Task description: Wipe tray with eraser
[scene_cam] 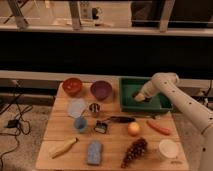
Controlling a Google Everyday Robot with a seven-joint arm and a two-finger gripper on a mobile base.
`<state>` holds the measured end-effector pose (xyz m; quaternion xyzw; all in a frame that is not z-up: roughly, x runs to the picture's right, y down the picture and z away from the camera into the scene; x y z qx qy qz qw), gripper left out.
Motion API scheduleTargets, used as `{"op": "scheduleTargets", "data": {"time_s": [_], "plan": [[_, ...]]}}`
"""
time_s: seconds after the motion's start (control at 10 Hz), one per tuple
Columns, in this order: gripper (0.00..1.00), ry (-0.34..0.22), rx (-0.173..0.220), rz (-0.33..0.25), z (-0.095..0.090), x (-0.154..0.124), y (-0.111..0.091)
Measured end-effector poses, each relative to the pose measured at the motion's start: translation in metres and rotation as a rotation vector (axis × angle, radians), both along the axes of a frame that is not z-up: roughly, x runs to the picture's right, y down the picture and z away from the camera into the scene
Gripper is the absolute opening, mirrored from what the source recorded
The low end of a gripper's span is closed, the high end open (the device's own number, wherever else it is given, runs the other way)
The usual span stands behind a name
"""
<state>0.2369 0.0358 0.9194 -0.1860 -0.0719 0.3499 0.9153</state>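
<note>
The green tray [131, 102] sits at the back right of the wooden table. My gripper [139, 97] reaches down into the tray from the right on a white arm. A small dark block, the eraser [137, 99], shows under the gripper tip on the tray floor.
A red bowl [72, 85] and a purple bowl [101, 90] stand left of the tray. In front lie a black-handled brush [120, 119], an orange fruit [133, 129], a carrot [159, 127], a pinecone-like bunch [134, 150], a blue-grey sponge [94, 152], a banana [64, 148] and a white cup [168, 149].
</note>
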Motion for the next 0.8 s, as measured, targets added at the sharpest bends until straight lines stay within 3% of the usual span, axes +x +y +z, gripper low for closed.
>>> {"op": "scheduleTargets", "data": {"time_s": [0.2, 0.3, 0.8], "plan": [[0.78, 0.0, 0.0, 0.0, 0.0001, 0.0, 0.0002], [0.8, 0.0, 0.0, 0.0, 0.0, 0.0003, 0.0001], [0.8, 0.0, 0.0, 0.0, 0.0001, 0.0001, 0.0001]]}}
